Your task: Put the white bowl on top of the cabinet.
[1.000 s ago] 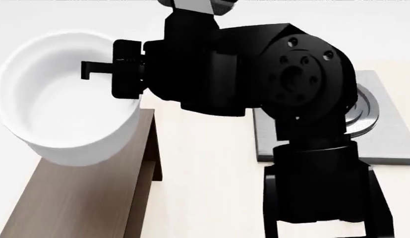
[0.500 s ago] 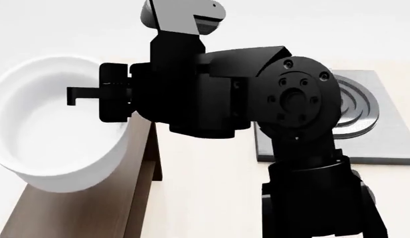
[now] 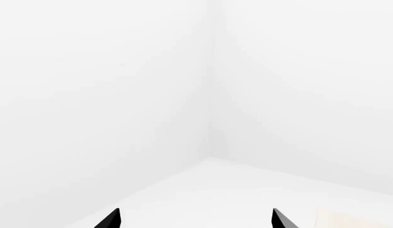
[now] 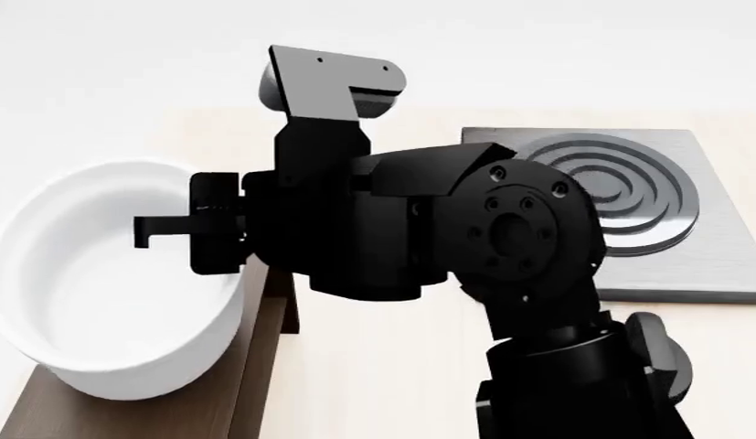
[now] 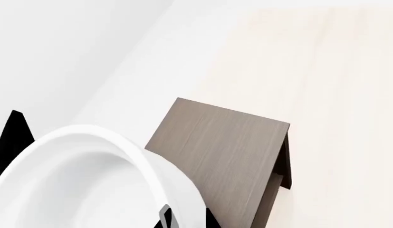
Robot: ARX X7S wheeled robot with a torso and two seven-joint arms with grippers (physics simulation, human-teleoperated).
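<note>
Head view gives me the long dark brown wood-grain cabinet (image 4: 261, 366) at lower left, with the deep glossy white round bowl (image 4: 110, 283) over its top; I cannot tell whether they touch. My right gripper (image 4: 170, 229) is clamped on the bowl's thick rim. Behind sits the grey square stove plate (image 4: 646, 210). My left gripper (image 3: 195, 221) shows two spread fingertips, holding nothing.
</note>
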